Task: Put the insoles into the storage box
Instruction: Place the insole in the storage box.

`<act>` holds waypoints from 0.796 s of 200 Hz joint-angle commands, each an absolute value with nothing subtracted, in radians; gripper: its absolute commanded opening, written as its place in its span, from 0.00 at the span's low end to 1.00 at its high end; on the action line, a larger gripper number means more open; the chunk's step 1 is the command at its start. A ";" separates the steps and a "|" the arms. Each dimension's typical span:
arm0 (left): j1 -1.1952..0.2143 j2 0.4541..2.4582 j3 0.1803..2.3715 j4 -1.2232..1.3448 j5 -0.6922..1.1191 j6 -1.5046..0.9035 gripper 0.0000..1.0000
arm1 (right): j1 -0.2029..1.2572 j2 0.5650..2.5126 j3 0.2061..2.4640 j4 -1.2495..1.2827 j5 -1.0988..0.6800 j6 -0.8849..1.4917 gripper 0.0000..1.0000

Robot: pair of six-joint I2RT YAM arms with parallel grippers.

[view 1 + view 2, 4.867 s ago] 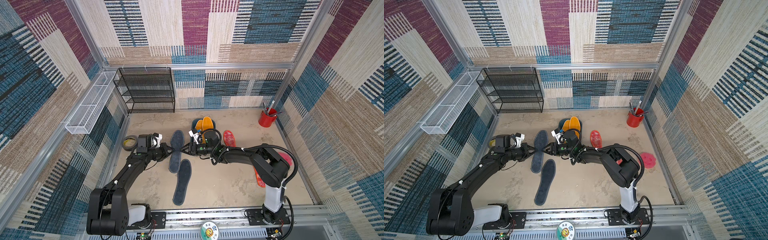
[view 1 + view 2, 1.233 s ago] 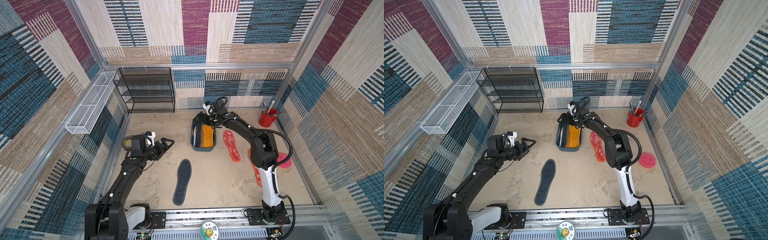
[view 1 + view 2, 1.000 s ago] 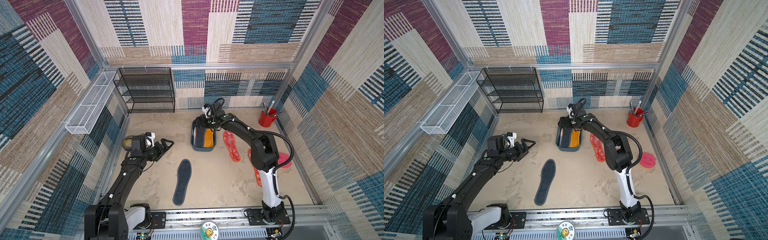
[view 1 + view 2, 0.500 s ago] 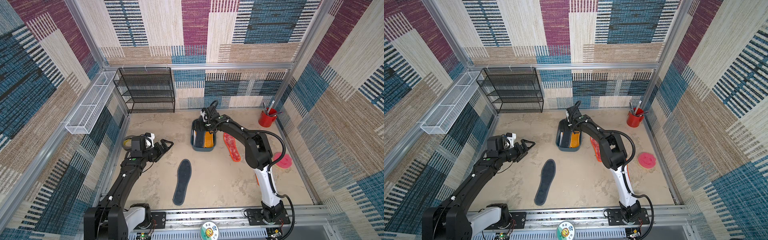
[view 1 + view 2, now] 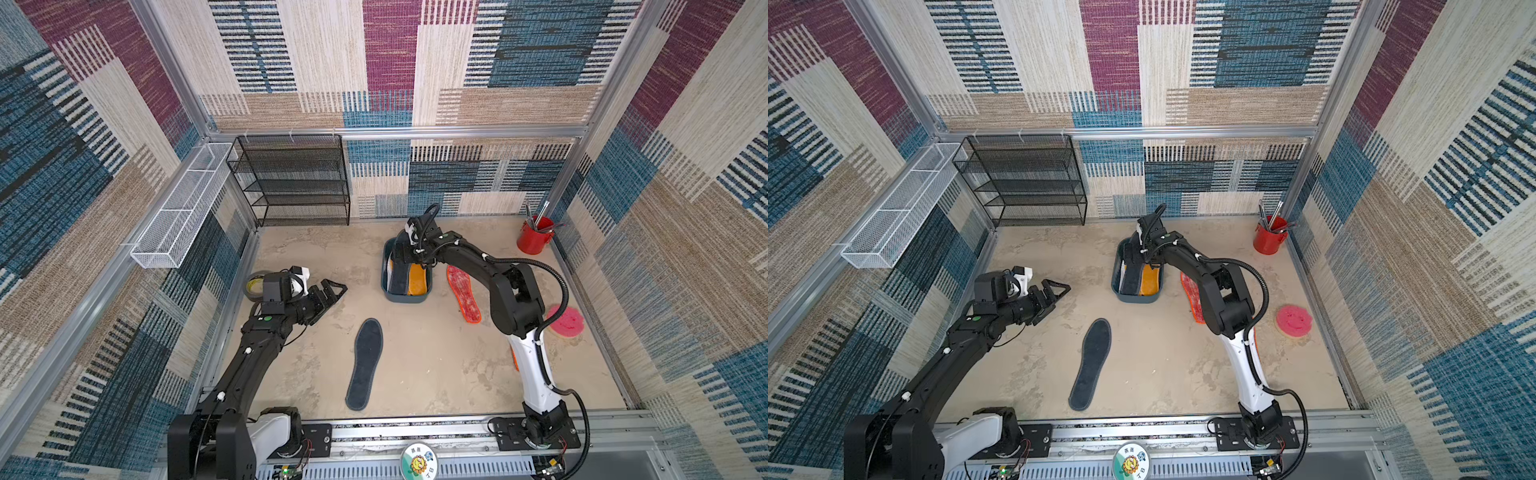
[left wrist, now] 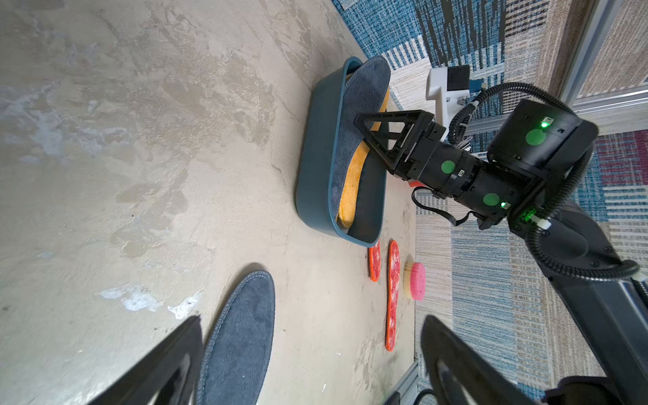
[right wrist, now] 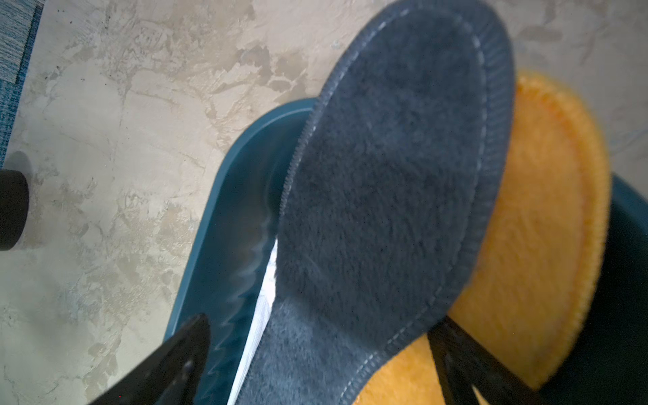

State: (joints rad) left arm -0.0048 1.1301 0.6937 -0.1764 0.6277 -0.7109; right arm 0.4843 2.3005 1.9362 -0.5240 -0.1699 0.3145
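Right, wide shot first: the sandy worktop (image 5: 436,365) fills the pen, with the black wire rack (image 5: 297,183) against the back wall and the white mesh basket (image 5: 178,212) hung along the wall on the robot's left. Now the arms. The left arm reaches in low over its own side, and the left claw (image 5: 334,297) hovers with jaws spread wide and nothing between them. The right arm stretches across to the storage box (image 5: 405,298), which sits toward the back, a little right of centre. The right claw (image 7: 319,322) points down into that box with jaws wide apart. It straddles the middle of the tilted dark grey insole (image 7: 385,175) without clamping it, and the wrist view shows a clear gap on one side. That insole leans inside the box, its broad end poking up past the rim. An orange-yellow insole (image 7: 543,228) lies under it, and a sliver of white insole (image 7: 266,287) shows along the box wall. Outside the box, the loose dark grey insole (image 5: 365,363) lies flat at centre front, well apart from the box. One red-mottled insole (image 5: 463,297) lies just beside the box on the robot's right. The second red-mottled insole (image 6: 392,291) lies nearer the front, mostly hidden behind the right arm in both top views. Smaller bits: the pink round pad (image 5: 567,322) lies near the right wall. The red cup (image 5: 534,241) of tools stands in the back right corner. A tape roll (image 5: 253,284) sits by the left wall behind the left wrist.
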 commanded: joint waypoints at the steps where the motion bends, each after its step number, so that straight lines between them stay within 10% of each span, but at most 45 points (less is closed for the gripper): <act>1: -0.005 1.131 0.693 -0.176 0.621 -0.696 0.98 | 0.486 2.322 1.967 -0.498 -0.199 0.330 0.98; 159: -0.008 1.138 0.683 -0.366 0.587 -0.621 0.95 | 0.505 2.214 2.010 -0.532 -0.158 0.311 0.98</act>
State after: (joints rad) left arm -0.0048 1.1515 0.6956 -0.2756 0.6056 -0.6754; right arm 0.5034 2.2662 2.0026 -0.5327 -0.1940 0.3206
